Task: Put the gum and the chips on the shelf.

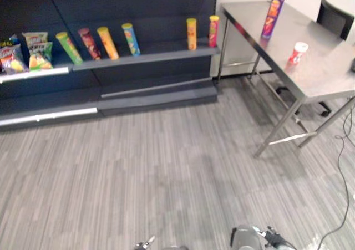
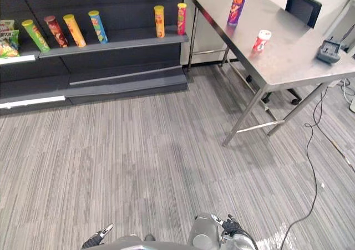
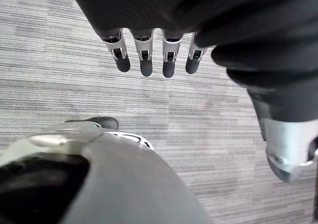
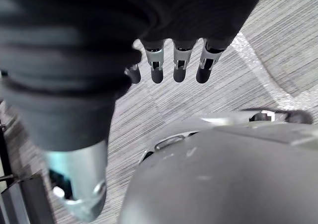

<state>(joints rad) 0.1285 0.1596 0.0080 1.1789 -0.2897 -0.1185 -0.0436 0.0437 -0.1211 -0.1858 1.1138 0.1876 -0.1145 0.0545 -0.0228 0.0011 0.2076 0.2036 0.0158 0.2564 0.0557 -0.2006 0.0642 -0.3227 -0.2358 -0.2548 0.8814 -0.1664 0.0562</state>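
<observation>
Presently the table [image 1: 327,75] holds one can [image 1: 272,16], one gum tub [image 1: 298,52]

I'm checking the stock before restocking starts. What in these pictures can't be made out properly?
Chip bags on the shelf: left eye view, cut off by the left edge.
Dark device on the table: right eye view, too small to identify.
Chair: left eye view, seat hidden behind the table.
Gum tub: both eye views, too small to tell whether it is sealed.
</observation>
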